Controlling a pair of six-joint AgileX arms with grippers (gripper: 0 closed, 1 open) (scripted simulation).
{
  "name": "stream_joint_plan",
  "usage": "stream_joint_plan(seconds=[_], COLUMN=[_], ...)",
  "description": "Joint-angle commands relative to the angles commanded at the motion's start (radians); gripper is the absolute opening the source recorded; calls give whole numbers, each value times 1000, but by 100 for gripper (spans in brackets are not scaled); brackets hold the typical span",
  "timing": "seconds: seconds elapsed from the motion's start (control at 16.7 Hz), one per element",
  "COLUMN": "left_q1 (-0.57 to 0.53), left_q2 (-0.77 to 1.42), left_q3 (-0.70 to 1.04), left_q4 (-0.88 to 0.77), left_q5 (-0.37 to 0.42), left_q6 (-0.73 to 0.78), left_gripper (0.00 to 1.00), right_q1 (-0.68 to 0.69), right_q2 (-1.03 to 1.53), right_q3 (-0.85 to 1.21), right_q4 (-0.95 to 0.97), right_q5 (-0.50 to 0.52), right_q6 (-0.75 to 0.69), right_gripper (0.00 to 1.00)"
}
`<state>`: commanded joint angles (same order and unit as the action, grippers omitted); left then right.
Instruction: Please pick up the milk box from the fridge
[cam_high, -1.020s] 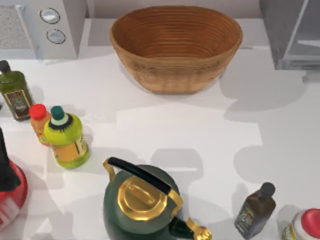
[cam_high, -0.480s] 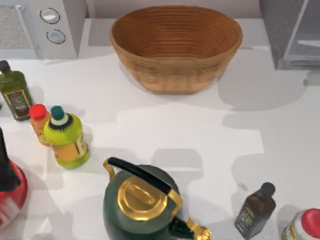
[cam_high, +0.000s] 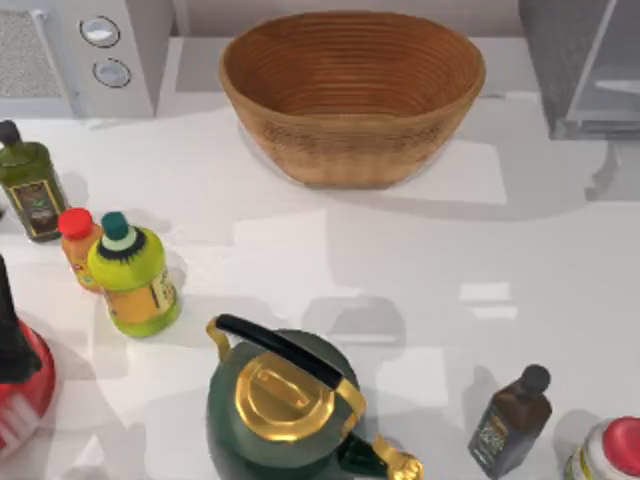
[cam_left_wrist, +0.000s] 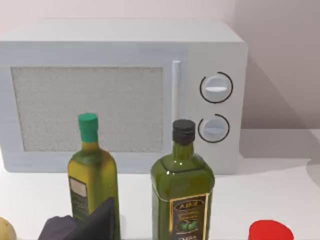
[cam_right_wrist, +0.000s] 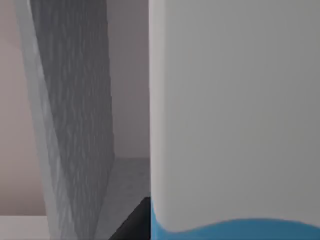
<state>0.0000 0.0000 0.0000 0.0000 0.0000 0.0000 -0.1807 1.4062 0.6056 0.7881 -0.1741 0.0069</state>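
The fridge (cam_high: 585, 70) stands at the table's back right, a grey box with a pale inner panel. In the right wrist view its speckled grey side (cam_right_wrist: 75, 125) rises beside the milk box (cam_right_wrist: 235, 110), seen very close as a white face with a light-blue band low down. A dark part of my right gripper (cam_right_wrist: 132, 222) shows at the carton's edge. A dark part of my left gripper (cam_left_wrist: 80, 225) hangs in front of the microwave (cam_left_wrist: 125, 90) and two olive-oil bottles (cam_left_wrist: 182, 200).
A woven basket (cam_high: 352, 95) sits at the back middle and the microwave (cam_high: 85, 50) at the back left. A green kettle (cam_high: 285, 400) stands at the front. A yellow-green bottle (cam_high: 132, 275), a green oil bottle (cam_high: 28, 180) and a dark bottle (cam_high: 510, 420) stand around it.
Shadows on the table's right half have shifted and broken up near the fridge. Nothing standing on the table has moved.
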Motion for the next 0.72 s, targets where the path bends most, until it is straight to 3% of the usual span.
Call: stream_joint_plan(seconds=[0.72], left_q1=[0], left_q2=[0], left_q3=[0], left_q4=[0], left_q5=[0], left_q6=[0], left_gripper=[100], right_q1=[141], right_q2=[-1136], right_q3=[-470], right_q4=[-612], right_q5=[135], right_q6=[-6], right_gripper=[0])
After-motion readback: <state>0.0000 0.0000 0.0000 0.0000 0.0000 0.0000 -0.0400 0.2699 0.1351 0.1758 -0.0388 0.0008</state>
